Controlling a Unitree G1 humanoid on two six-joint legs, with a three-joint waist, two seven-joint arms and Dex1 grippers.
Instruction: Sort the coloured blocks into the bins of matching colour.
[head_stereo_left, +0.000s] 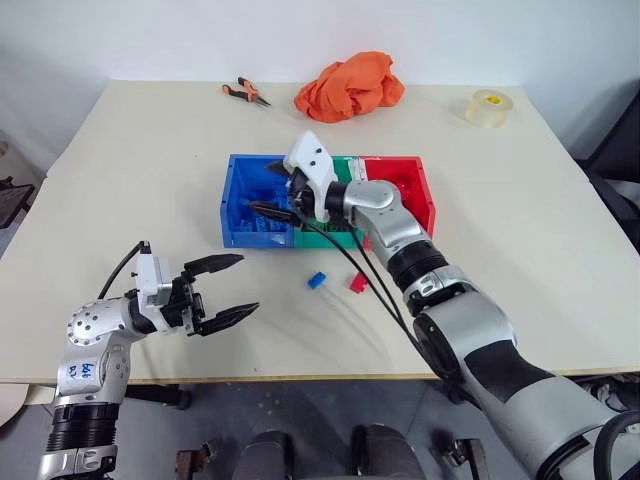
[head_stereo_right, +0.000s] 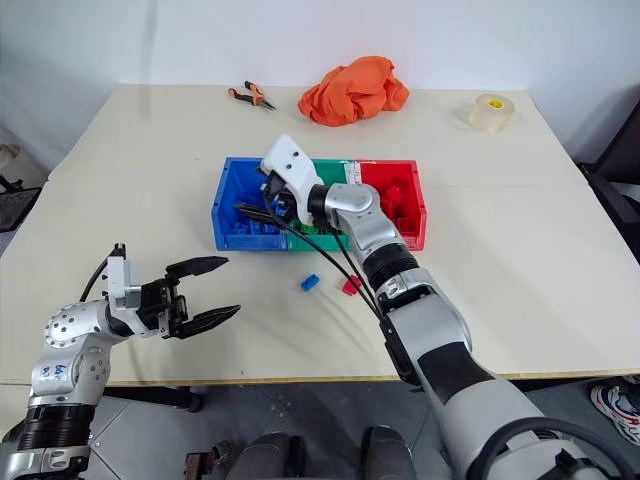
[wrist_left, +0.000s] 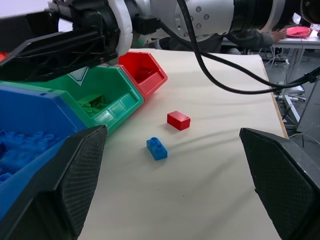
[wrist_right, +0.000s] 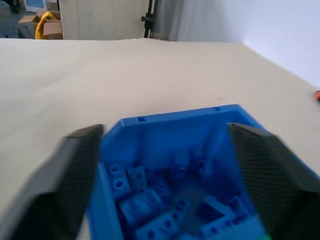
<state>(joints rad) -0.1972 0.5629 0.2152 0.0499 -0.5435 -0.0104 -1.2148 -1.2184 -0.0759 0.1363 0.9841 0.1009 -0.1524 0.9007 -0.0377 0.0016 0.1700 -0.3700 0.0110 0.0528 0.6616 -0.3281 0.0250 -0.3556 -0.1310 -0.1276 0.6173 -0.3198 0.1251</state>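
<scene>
Three joined bins stand mid-table: the blue bin (head_stereo_left: 231, 200), the green bin (head_stereo_left: 330, 237) and the red bin (head_stereo_left: 421, 195). Several blue bricks (wrist_right: 150, 200) lie in the blue bin, and green bricks (wrist_left: 92, 104) in the green one. My right gripper (head_stereo_left: 265, 187) hovers over the blue bin, open, with nothing between its fingers. A loose blue brick (head_stereo_left: 317, 280) and a red brick (head_stereo_left: 357, 283) lie on the table just in front of the bins. My left gripper (head_stereo_left: 246, 284) hangs open over the front left of the table, pointing toward those two bricks and well short of them.
At the back of the table lie an orange cloth (head_stereo_left: 350, 85), orange-handled pliers (head_stereo_left: 246, 93) and a roll of tape (head_stereo_left: 489, 107). Black cables (head_stereo_left: 365, 275) from my right arm hang close by the loose red brick.
</scene>
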